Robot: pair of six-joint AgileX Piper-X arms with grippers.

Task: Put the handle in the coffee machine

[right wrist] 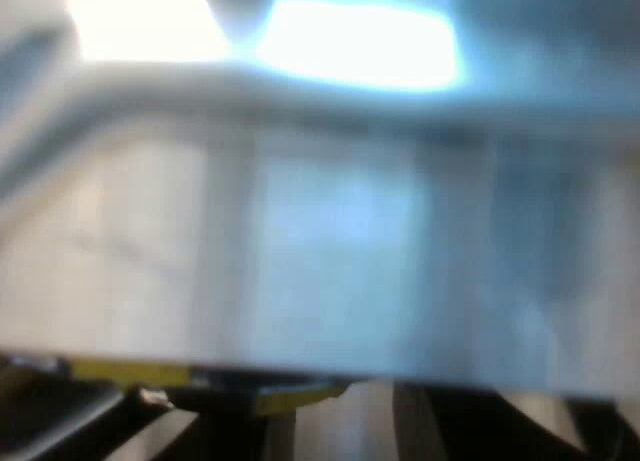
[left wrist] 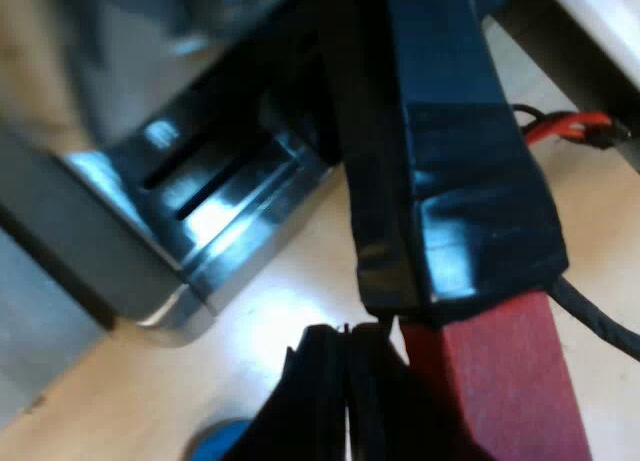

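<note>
left wrist view: handle (left wrist: 465,191) (red-ended) near drip tray edge (left wrist: 262,231)

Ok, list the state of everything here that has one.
left hand: shut, fingers together beside the handle's red end.
handle: next to the drip tray; its head is hidden, so locked or loose cannot be told.
espresso machine's drip tray: in place, visible slots bare.

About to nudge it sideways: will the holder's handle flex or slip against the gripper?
Probably stiff: the handle looks thick and straight, with no bend. Its glossy dark wrap may be slippery, so the left gripper, shut beside the red end, could slide along it.
</note>
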